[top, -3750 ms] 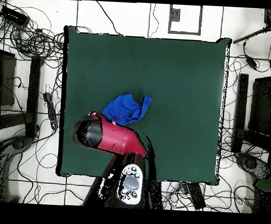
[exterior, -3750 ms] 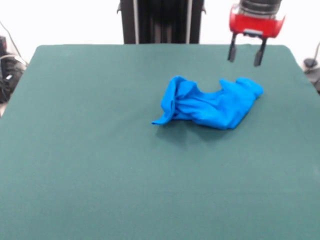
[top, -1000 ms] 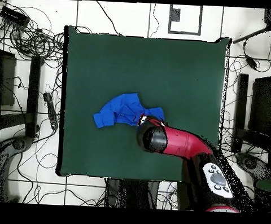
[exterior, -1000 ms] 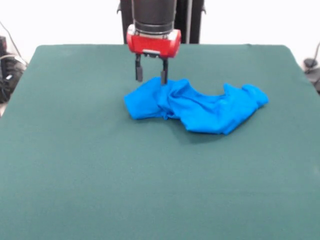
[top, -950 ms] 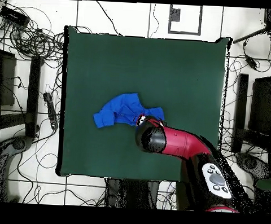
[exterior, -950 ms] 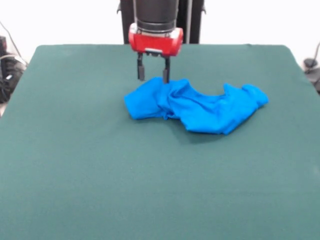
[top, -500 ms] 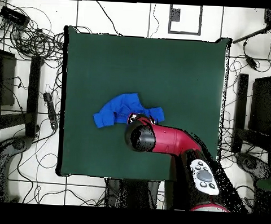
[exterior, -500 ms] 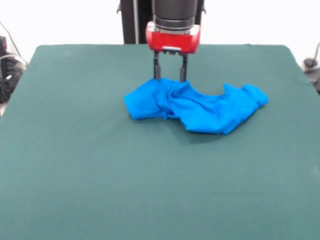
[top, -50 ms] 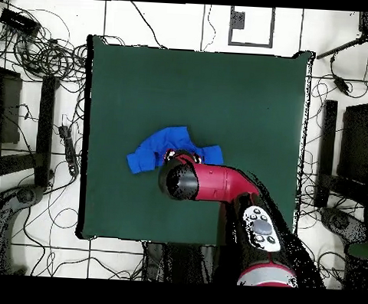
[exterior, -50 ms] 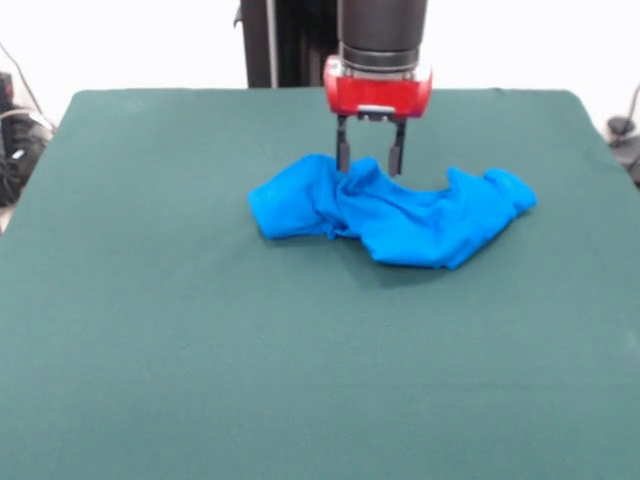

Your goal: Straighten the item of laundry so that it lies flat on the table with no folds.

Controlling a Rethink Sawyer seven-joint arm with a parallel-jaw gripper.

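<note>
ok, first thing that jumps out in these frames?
The bright blue T-shirt, lying rumpled and bunched in a long heap on the far half of the dark green table, nowhere near flat. Right above its far edge hangs the red and black end effector, open, its tips just at the cloth.

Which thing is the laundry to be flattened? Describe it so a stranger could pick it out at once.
Start from the large dark green table that fills the front view. Toward its far half, just below the red-collared claw with open fingers, lies a crumpled bright blue cloth, the item of laundry. It is the only loose thing on the green surface, bunched in folds rather than spread flat.
</note>
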